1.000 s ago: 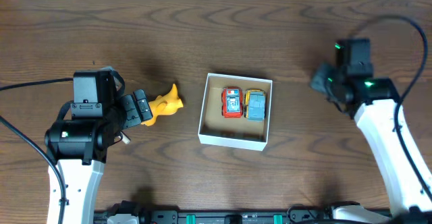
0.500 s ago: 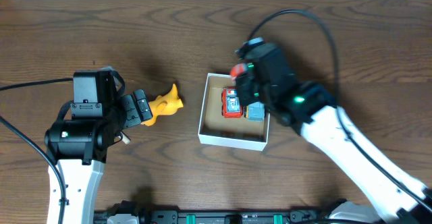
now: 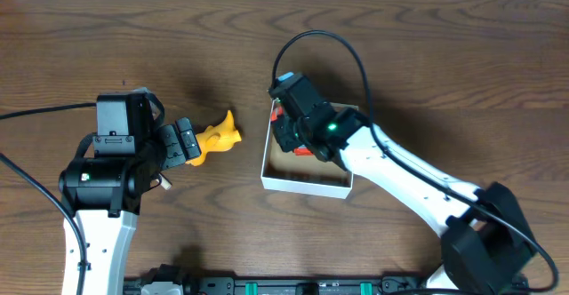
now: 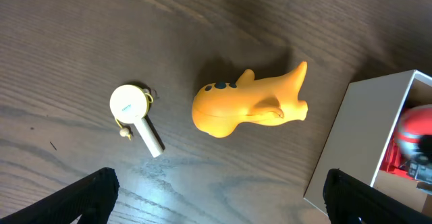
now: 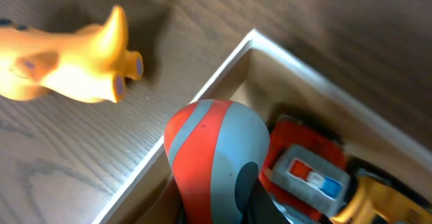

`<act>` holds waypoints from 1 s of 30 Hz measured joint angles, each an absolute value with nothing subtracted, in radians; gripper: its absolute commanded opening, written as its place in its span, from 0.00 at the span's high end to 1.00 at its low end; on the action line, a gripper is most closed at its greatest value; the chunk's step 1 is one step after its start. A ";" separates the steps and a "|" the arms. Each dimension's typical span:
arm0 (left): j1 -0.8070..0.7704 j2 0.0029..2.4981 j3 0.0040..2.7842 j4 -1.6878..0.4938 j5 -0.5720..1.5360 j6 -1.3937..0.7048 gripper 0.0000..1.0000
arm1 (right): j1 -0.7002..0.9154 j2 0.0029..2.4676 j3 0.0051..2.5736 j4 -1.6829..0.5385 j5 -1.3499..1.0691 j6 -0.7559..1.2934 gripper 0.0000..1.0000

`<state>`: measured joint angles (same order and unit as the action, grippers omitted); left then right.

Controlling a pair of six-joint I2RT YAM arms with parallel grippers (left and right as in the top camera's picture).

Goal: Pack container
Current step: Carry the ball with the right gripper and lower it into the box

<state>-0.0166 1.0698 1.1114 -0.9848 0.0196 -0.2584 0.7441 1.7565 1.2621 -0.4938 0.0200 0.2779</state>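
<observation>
The container [image 3: 307, 185], a small white box with a tan inside, sits mid-table; it also shows in the left wrist view [image 4: 354, 136] and the right wrist view [image 5: 202, 92]. My right gripper [image 3: 286, 126] is over its left part, shut on a rounded red and grey toy [image 5: 216, 150]. A red toy car [image 5: 307, 173] lies inside beside it, and the second car is mostly hidden under the arm. A yellow animal toy [image 3: 219, 137] lies on the table left of the container. My left gripper [image 4: 216, 207] is open and empty just left of that toy [image 4: 246, 106].
A small white round tag with a short handle [image 4: 131, 109] lies on the wood left of the yellow toy. The table's dark wood stretches behind and to the right of the container. Cables trail from both arms.
My right arm has swung from the far right across to the container's left part, with the red and grey toy in its jaws. The left arm and yellow toy have not moved.
</observation>
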 measured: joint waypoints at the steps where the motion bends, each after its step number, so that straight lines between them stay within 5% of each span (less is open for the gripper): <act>1: -0.017 1.070 1.111 -0.985 0.020 -0.258 0.02 | 0.744 1.771 1.262 -0.491 0.019 0.277 0.91; 8: -0.017 1.070 1.111 -0.985 0.020 -0.258 0.02 | 0.744 1.827 1.262 -0.465 0.024 0.278 0.51; 30: -0.017 1.070 1.111 -0.985 0.019 -0.258 0.02 | 0.744 1.827 1.273 -0.446 0.065 0.258 0.37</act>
